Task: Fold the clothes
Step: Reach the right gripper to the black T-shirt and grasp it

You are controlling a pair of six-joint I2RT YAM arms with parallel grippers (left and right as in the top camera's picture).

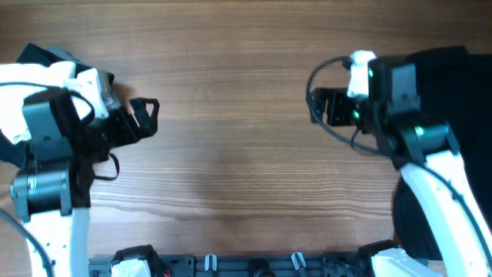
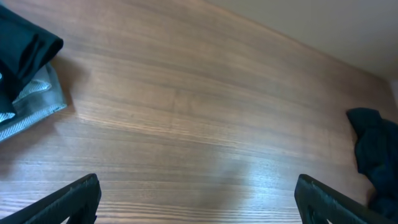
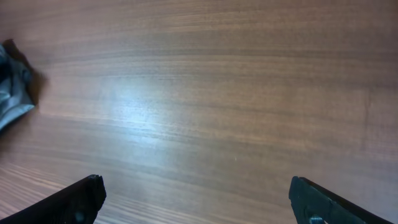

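**A:** Two grippers, and we find both spread as wide as they go. The left gripper shows us only its dark fingers in the bottom corners of its own camera. There is bare wood between them and nothing held.

**B:** We read the right gripper the same way. Its fingers stand far apart, with only wood grain in the gap.

**A:** From above we see the two facing each other across the middle of the table, well apart, each over bare board.

**B:** So where do we put the clothes?

**A:** Out at the edges. Past the left gripper's fingers a pile sits at the left edge of that view, with black cloth lying on top of a grey-and-white piece. Farther off, at the right edge, a crumpled black garment lies near the table's far rim.

**B:** In the right wrist view we get only a dark and grey scrap at the left edge, too cropped to tell more.

**A:** From overhead, a black heap runs down the right side behind the right arm. Some dark cloth also shows at the top left, behind the left arm. We cannot tell whether the white beside it is fabric or part of the arm.
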